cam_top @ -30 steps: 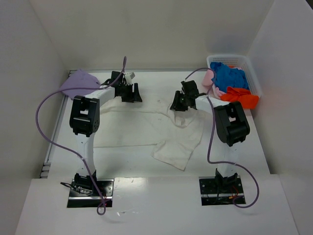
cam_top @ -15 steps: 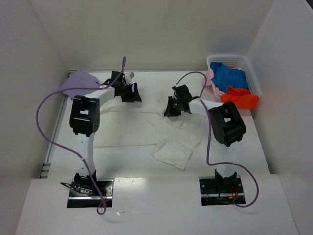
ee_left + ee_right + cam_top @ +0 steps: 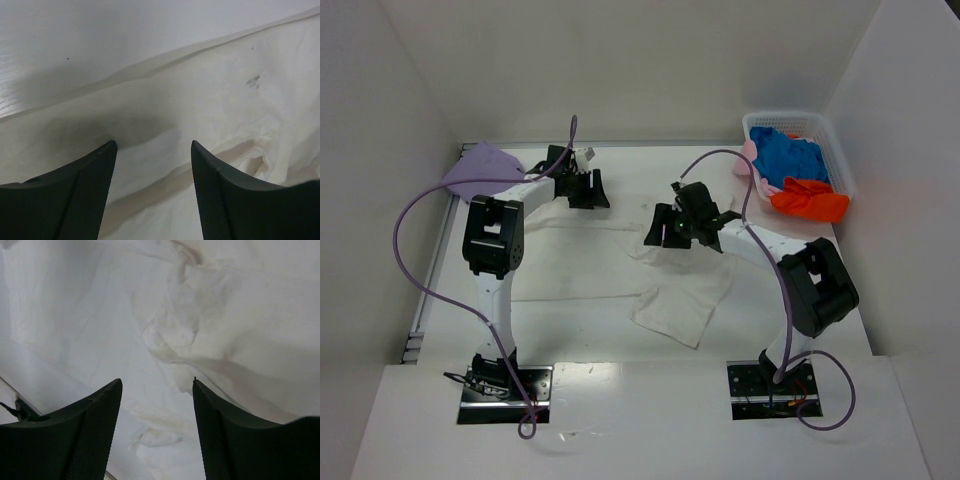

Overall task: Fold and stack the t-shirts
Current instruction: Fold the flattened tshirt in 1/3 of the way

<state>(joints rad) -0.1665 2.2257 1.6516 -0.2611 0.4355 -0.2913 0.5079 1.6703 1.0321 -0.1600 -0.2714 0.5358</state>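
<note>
The right gripper [image 3: 156, 385] has travelled leftward over the crumpled off-white cotton t-shirt [image 3: 620, 265], from its right shoulder toward its middle, and the arm's elbow has swung out past the shirt's right edge. The left gripper [image 3: 153, 145] has not shifted.

The right gripper's black, textured fingers [image 3: 95, 430] stand apart with nothing between them, released, just above a bunched ridge near the shirt's centre. The left gripper is likewise spread and holds nothing; it hangs over the shirt's far left edge, where the hem meets the white table [image 3: 630, 170].

The off-white t-shirt lies spread across the table between the two arms, one flap trailing toward the near side. Beyond its far left corner sits a lavender cloth t-shirt [image 3: 480, 170], apart from it. Well beyond its far right corner stands a white plastic mesh basket [image 3: 825, 130] with a blue t-shirt [image 3: 790, 155], an orange-red t-shirt [image 3: 810, 200] and a pale pink t-shirt [image 3: 748, 158] spilling over its rim.
</note>
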